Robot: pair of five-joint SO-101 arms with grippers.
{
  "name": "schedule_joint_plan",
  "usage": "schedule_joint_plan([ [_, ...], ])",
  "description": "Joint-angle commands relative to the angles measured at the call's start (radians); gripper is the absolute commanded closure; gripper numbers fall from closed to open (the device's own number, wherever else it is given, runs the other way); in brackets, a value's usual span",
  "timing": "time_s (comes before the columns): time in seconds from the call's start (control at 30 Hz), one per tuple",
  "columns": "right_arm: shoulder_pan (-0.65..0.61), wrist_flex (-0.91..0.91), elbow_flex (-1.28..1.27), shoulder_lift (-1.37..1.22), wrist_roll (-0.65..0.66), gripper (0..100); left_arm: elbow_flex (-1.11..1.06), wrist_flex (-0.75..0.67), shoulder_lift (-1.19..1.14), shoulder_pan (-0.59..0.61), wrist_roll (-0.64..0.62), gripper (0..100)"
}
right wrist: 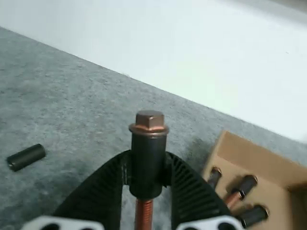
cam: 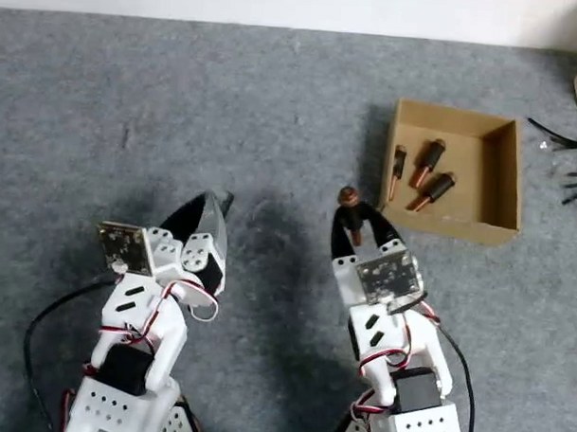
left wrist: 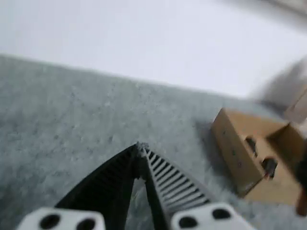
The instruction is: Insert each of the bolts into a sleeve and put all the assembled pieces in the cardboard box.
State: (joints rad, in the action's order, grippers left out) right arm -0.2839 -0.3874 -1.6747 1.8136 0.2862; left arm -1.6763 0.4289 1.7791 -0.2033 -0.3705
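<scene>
Fig.: R arm carrying one assembled piece, L arm empty. Nearest, my right gripper (right wrist: 147,165) has its jaws parted only as wide as the black sleeve (right wrist: 146,153) they clamp. The copper bolt (right wrist: 149,122) runs through that sleeve, hex head out past my fingertips, shank back toward the palm. Beside it, over the grey mat (cam: 179,98), my left gripper (left wrist: 140,149) has its jaws closed tip to tip w/ nothing between them. Farther out on the mat a loose sleeve (right wrist: 26,157) lies on its side, well apart from everything else; I see no bolt for it. Beyond, off to the R, the cardboard box (cam: 497,231) holds three assembled pieces (cam: 428,162), lying apart on its floor. Risks, as I judge them: (a) the grip is on the sleeve only, so tipping the piece head-down could let the bolt slide out, i.e. the piece comes apart before the box; (b) an approach too low could catch the near box wall & shove the box; (c) a release from too high, onto the pieces inside, could bounce the piece back out.
</scene>
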Motion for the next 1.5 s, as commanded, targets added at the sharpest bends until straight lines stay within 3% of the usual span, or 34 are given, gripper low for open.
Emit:
schedule_joint_plan([
  [0.0,0.050,-0.005,-0.101,0.013,-0.034,99.3,-0.022,0.057,-0.001,-0.015,0.114,99],
  [0.13,0.130,-0.004,-0.099,0.015,-0.037,99.3,-0.022,0.078,-0.001,-0.010,0.218,99],
  [0.43,0.188,-0.007,0.008,-0.044,-0.037,99.3,-0.022,0.078,-0.001,-0.012,0.229,99],
  [0.63,0.197,0.038,0.315,-0.479,-0.123,99.3,-0.022,0.078,-0.001,-0.012,0.229,99],
  [0.83,0.300,0.130,0.705,-1.076,-0.256,99.3,-0.022,0.078,-0.001,-0.010,0.230,99],
  [1.07,0.479,0.128,1.059,-1.610,-0.557,99.3,-0.022,0.078,-0.001,-0.010,0.230,99],
  [1.23,0.535,0.128,1.152,-1.807,-0.597,99.2,-0.022,0.078,-0.001,-0.012,0.230,99],
  [1.47,0.522,0.127,1.153,-1.839,-0.597,94.8,-0.022,0.078,-0.001,-0.010,0.230,99],
])
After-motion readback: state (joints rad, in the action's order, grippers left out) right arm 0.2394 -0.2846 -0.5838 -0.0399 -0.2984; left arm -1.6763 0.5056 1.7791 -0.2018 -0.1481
